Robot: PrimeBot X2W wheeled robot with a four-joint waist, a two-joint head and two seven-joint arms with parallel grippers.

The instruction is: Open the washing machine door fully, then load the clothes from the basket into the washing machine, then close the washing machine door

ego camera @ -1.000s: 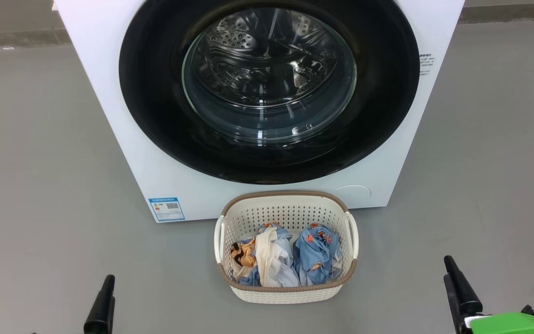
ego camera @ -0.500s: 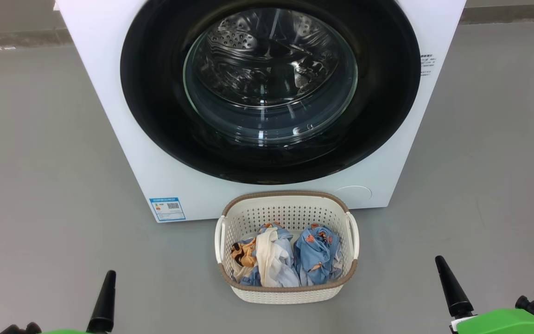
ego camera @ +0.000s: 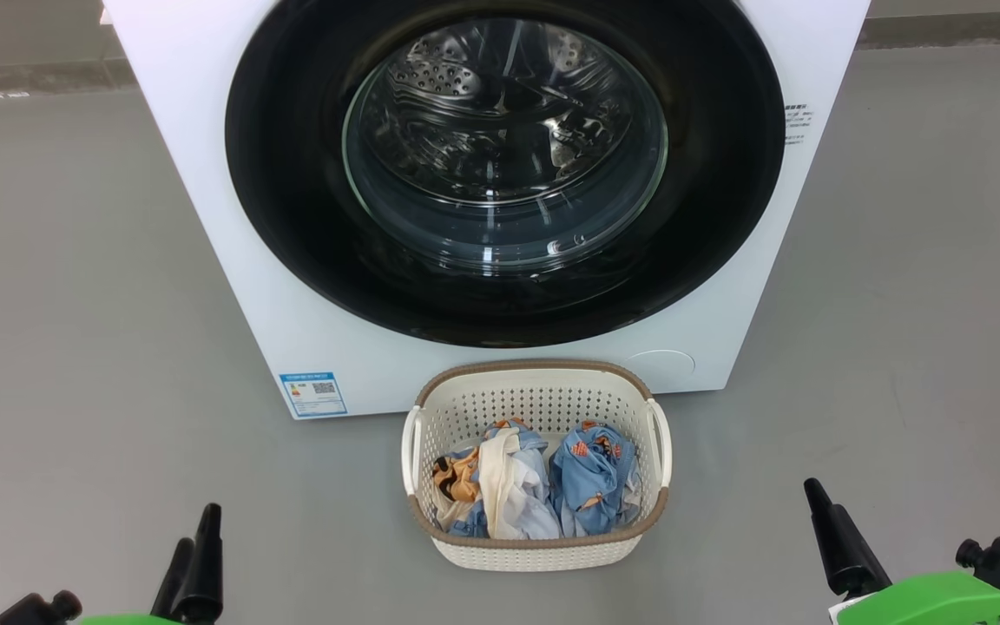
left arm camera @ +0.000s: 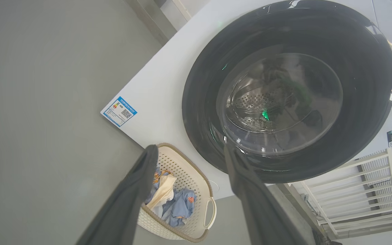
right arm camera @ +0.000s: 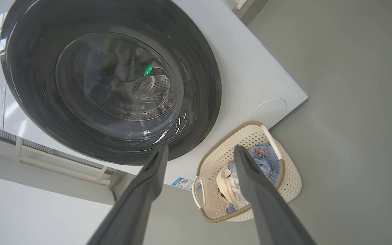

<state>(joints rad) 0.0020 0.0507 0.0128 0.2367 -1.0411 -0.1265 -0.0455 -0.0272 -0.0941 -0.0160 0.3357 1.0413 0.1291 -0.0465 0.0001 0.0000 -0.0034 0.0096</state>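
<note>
The big white boxy front-loading washing machine [ego camera: 205,217] stands on the plain grey floor [ego camera: 75,347]. Its large round door with the wide glossy black rim [ego camera: 292,217] sits shut, flush against the front. Through the bulging clear glass window I can make out the perforated steel drum [ego camera: 483,104] behind it. A small blue label sticker [ego camera: 312,393] is stuck at the lower corner of the front on the robot's left, and a round white cap [ego camera: 661,363] is set into the lower corner on its right. Just in front of the machine, below the bottom of the door, sits the small cream-white perforated plastic basket with a brown woven-look rim [ego camera: 543,366] and side handles. The clothes [ego camera: 591,477] lie crumpled inside it. A light-blue bundle with orange prints is on the robot's right, and more light-blue cloth mixed with a cream-white piece is on its left. The left gripper [left arm camera: 190,149] hangs low on the robot's left, well apart from the basket, its two long dark fingers spread wide with nothing between them. The right gripper [right arm camera: 200,149] is low on the other side, also well clear of the basket. Its fingers are spread just as wide and hold nothing. Neither gripper touches the door, the basket or the clothes.
</note>
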